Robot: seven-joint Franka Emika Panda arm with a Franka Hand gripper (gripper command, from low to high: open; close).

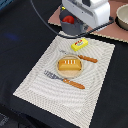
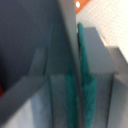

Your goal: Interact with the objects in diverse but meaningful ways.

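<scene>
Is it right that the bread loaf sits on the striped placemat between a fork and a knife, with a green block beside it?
Not quite: the block is yellow, as the exterior view shows. The bread loaf does lie on the striped placemat between the fork and knife.

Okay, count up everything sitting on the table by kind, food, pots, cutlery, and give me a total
Toy foods: 4, the bread loaf, the butter block, the tomato and the cheese wedge.
Pots: 2, the grey-blue pot holding the tomato and a second pot at the exterior view's right edge.
Cutlery: 2, the fork and the knife.
Placemats: 1, the striped placemat.
Total: 9
</scene>
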